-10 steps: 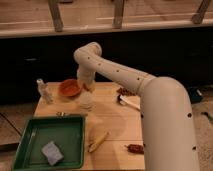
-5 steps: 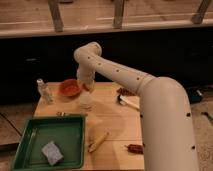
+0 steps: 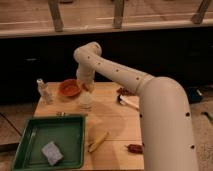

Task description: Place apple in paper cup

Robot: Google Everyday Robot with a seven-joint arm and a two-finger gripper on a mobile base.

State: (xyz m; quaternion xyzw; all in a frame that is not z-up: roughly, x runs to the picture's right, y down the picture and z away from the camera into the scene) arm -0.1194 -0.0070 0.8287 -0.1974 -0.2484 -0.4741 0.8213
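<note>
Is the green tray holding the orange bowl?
No, the orange bowl sits on the table beyond the green tray, left of the hand poised above the paper cup.

— Inspector: Far left of the wooden table?
— Assistant: A small clear plastic bottle, upright; a round orange bowl to its right.
— Inspector: Near side?
— Assistant: A green rectangular plastic tray holding a grey sponge; right of it a yellow corn-like stick, then a dark red sausage-like item.
</note>
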